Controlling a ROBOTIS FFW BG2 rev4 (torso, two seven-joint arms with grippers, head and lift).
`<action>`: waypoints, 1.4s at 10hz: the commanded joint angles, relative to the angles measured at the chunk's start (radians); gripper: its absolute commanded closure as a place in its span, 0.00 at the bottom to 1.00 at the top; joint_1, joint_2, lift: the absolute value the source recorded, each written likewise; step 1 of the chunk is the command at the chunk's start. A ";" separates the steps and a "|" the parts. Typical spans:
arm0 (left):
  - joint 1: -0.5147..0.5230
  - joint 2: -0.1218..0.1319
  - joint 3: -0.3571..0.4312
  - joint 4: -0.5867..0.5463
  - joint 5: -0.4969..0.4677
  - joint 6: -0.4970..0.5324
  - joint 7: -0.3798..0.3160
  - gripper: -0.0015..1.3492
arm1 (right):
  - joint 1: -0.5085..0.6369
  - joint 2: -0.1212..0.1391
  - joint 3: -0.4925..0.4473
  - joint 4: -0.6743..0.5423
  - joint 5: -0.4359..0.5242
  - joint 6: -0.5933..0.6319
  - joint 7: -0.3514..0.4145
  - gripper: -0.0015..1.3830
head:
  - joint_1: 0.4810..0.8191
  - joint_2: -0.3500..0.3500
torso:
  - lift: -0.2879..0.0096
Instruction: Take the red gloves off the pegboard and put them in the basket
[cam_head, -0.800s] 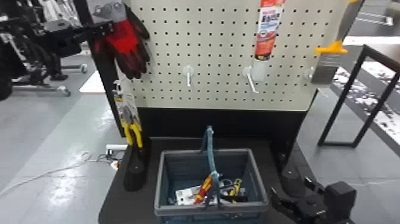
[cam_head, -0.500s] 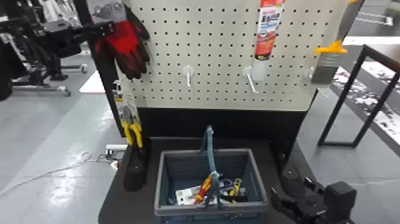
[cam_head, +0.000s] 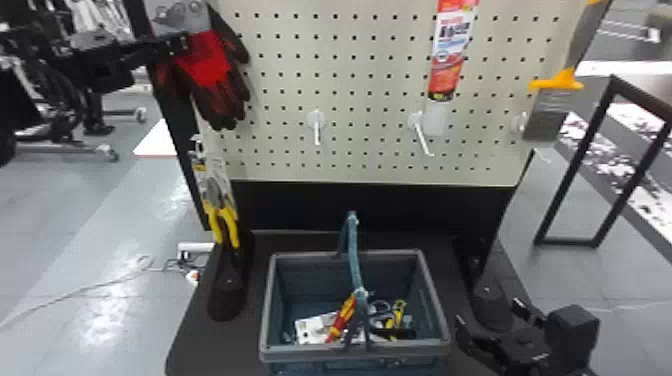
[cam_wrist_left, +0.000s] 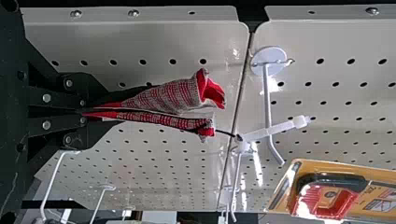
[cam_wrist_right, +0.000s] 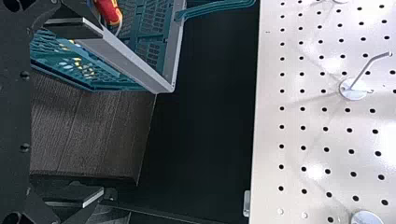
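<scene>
Across the top left of the head view, my left gripper lies over the red gloves, which hang at the pegboard's left edge. In the left wrist view, my left gripper is shut on the gloves near their cuffs; a white tag strip runs from the cuffs beside a hook. The basket stands below the board with tools inside. My right gripper is parked right of the basket; in the right wrist view the right gripper has its fingers wide apart, beside the basket's rim.
Yellow-handled pliers hang below the gloves. A red-and-white tube and a scraper hang farther right, with bare hooks between. The basket's handle stands upright over its opening. A packaged red-and-yellow item shows in the left wrist view.
</scene>
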 joint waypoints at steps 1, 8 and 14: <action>0.013 0.001 0.007 -0.040 0.001 0.016 0.007 0.84 | 0.000 -0.001 0.000 0.001 -0.001 0.002 0.000 0.09 | 0.20 0.50 | 0.63; 0.198 -0.064 0.128 -0.343 0.030 0.156 0.113 0.84 | 0.000 -0.004 0.000 0.006 -0.006 0.014 0.000 0.09 | 0.20 0.50 | 0.63; 0.501 -0.260 0.320 -0.517 0.225 0.154 0.340 0.84 | 0.002 -0.011 0.005 0.001 -0.006 0.022 0.000 0.09 | 0.20 0.50 | 0.63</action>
